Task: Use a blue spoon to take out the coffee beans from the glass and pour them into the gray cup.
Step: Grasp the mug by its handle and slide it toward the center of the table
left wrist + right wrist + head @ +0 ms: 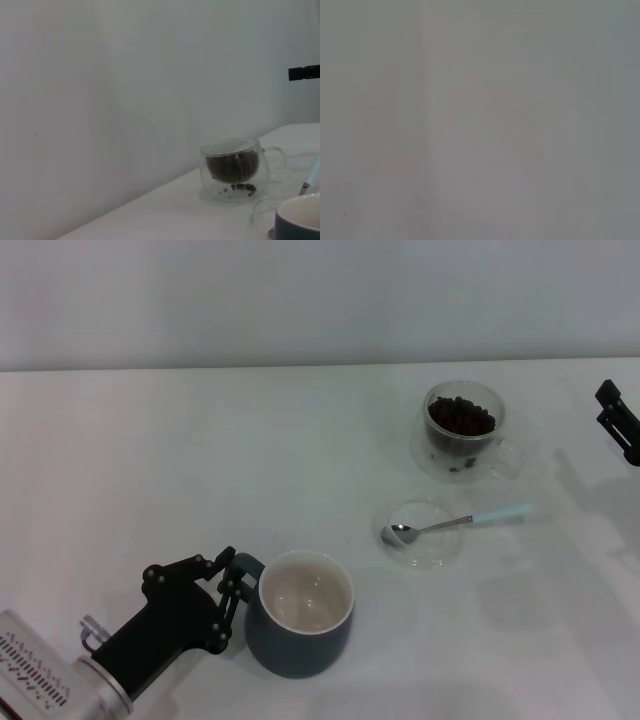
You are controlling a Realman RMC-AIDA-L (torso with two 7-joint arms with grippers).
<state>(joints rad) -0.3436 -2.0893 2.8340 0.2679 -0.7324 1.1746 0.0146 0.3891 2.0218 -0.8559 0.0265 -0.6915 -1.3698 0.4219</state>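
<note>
The blue spoon [458, 523] lies untouched, bowl in a shallow glass dish [423, 533], handle pointing away from the gray cup [298, 613]. The right gripper [620, 420], beyond the glass [462, 430] of coffee beans [461, 416], is nearer; fingers open. The left gripper [228, 590] has its fingers closed on the cup's handle.

Black claw [228, 592], silver wrist [50, 670]

You see a white tabletop [150, 460] running back to a plain pale wall [300, 300]. Toward your right, a flat clear glass dish [432, 542] sits on the tabletop.
</note>
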